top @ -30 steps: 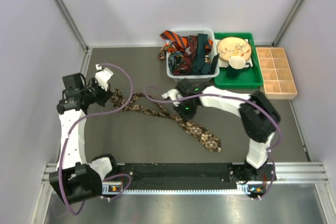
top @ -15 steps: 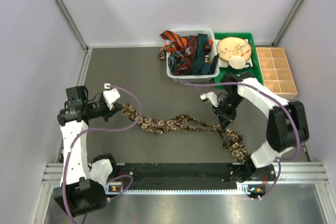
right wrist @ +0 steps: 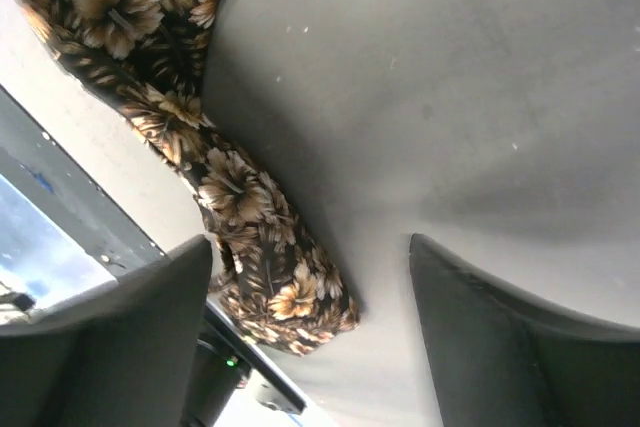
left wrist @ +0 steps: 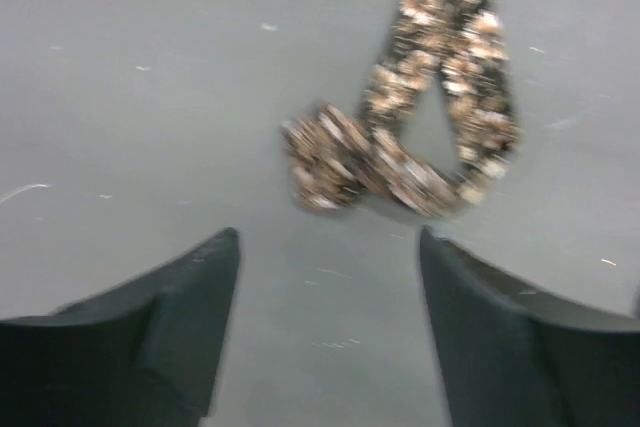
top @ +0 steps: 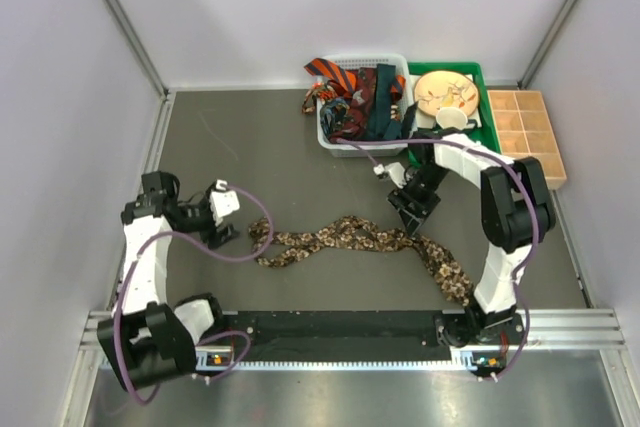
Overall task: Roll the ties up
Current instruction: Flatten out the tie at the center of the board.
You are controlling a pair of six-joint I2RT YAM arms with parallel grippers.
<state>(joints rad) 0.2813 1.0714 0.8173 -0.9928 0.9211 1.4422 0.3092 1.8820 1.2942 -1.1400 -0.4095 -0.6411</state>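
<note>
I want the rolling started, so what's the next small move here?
Probably lower the left gripper onto the folded end of the brown speckled tie just ahead of it, then close. That gripper is open and off the tie, which lies loose and wavy on the table.

a brown-black speckled tie (top: 380, 240) lies unrolled on the dark table (top: 250, 147), twisted in loose waves, its narrow end bunched at left and its broad end flat at right. an orange-black striped tie (top: 325, 72), a dark red tie (top: 385, 87) and a dark teal tie (top: 380, 117) sit heaped in the white basket (top: 330, 142) behind, the striped one spilling over its left rim.
</note>
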